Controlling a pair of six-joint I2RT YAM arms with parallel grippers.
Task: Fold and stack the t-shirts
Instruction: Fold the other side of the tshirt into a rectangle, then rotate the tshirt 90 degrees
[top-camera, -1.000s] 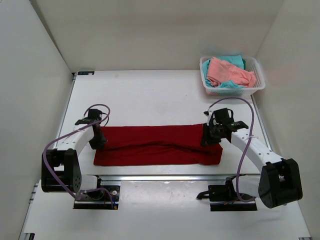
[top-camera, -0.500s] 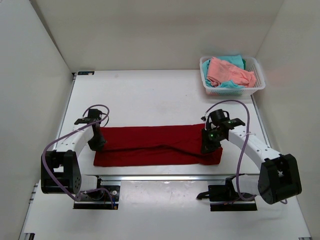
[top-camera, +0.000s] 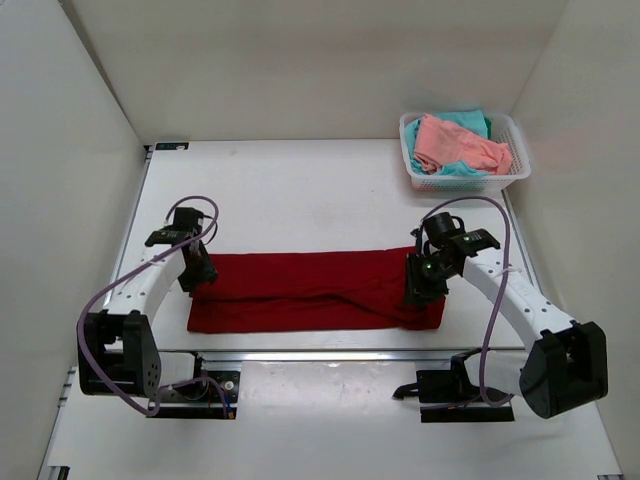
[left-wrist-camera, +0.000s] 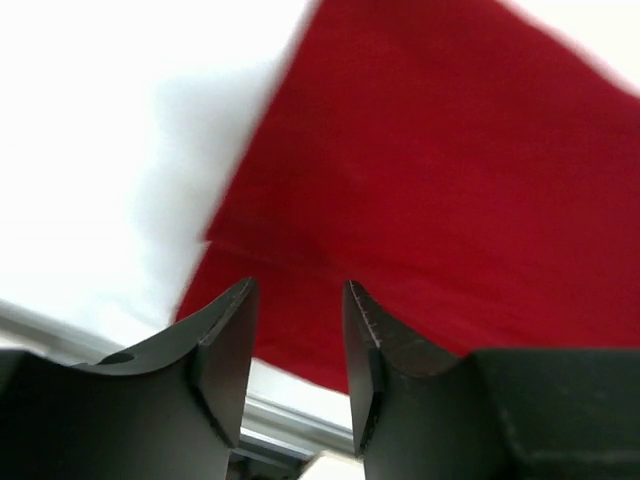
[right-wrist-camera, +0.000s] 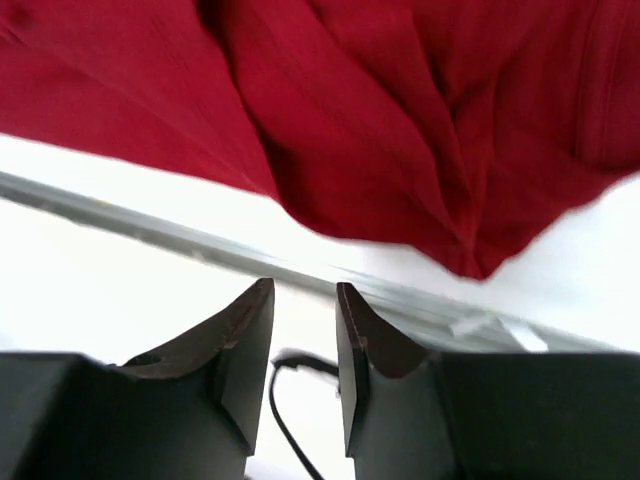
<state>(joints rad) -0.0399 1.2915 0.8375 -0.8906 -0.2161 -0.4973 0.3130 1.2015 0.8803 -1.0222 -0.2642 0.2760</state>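
- Large dark red cloth t-shirt (top-camera: 310, 292): a folded strip across the near white table (top-camera: 300, 190), barely changed.
- Left gripper (top-camera: 203, 273), right gripper (top-camera: 420, 288): at its ends, shifted slightly since a second ago; fingers narrowly parted, holding nothing.
- I judge the crosswise fold comes next.

Large t-shirt (top-camera: 300, 292) centre front, basket (top-camera: 470, 183) back right

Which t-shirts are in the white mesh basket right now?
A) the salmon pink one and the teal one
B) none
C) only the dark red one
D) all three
A: the basket at the far right holds the salmon pink t-shirt on top of the teal t-shirt, while the dark red t-shirt lies spread on the table between the two arms.
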